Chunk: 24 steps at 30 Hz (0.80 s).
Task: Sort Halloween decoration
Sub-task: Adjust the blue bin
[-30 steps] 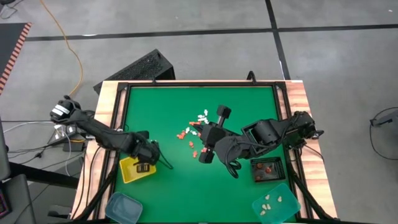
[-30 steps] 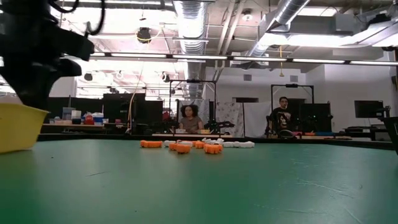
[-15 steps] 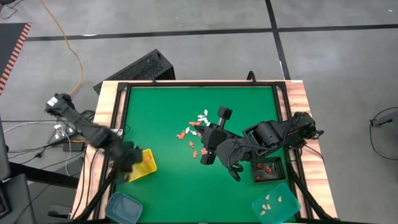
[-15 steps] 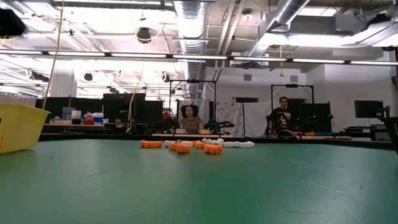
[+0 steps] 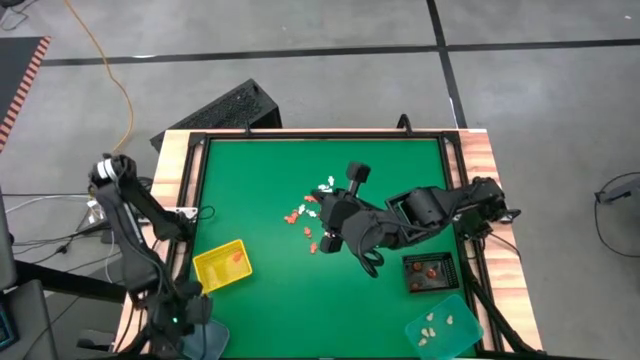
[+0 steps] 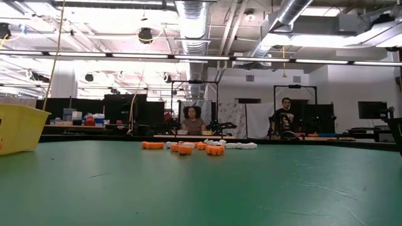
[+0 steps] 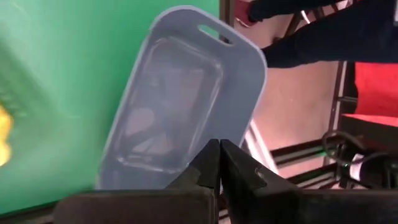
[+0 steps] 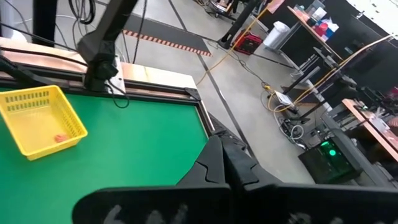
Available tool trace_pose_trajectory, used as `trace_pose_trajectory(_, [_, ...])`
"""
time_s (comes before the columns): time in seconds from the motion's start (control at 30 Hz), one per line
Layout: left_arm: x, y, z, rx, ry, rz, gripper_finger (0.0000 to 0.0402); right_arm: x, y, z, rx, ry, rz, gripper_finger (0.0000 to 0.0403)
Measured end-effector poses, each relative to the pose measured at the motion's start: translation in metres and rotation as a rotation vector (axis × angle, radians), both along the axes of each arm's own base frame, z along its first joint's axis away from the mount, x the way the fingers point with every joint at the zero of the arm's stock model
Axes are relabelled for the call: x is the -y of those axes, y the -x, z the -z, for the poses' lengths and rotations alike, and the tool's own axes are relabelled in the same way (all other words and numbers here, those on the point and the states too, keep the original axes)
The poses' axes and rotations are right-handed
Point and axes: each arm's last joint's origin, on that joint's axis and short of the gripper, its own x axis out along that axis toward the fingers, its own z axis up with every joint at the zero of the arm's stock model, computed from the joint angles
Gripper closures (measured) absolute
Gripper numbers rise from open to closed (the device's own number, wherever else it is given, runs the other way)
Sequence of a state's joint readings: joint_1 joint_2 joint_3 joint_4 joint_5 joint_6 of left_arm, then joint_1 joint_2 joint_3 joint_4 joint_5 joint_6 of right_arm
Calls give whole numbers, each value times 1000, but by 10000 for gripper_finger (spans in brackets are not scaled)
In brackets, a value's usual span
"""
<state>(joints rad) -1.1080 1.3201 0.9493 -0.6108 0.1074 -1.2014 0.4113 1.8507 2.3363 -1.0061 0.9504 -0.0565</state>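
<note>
2 dark arms (image 5: 135, 225), black tapered claws (image 7: 219, 163).

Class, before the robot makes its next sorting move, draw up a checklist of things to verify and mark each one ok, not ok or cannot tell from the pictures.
1. Loose orange and white Halloween trinkets still wait mid-table: ok, work remains.
2. Right gripper sits beside that cluster, fingers shut: not ok for picking until they open.
3. Left gripper is over the empty pale teal plastic tray at the near left corner, fingers shut, holding nothing: ok.
4. Yellow mesh basket stands upright with one orange piece inside: ok.
5. Black tray holds orange pieces, the right teal tray white ones: ok.
6. Whether any trinket is mis-sorted: cannot tell.
</note>
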Motion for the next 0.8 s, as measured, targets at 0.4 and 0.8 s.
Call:
trace_pose_trajectory(0.4, [32, -30, 28, -25, -48, 116, 401, 5, 7, -7, 15, -8, -2, 403])
trace_pose_trajectory(0.8, [25, -53, 43, 68, -170, 171, 401, 5, 39, -31, 87, -41, -43, 403])
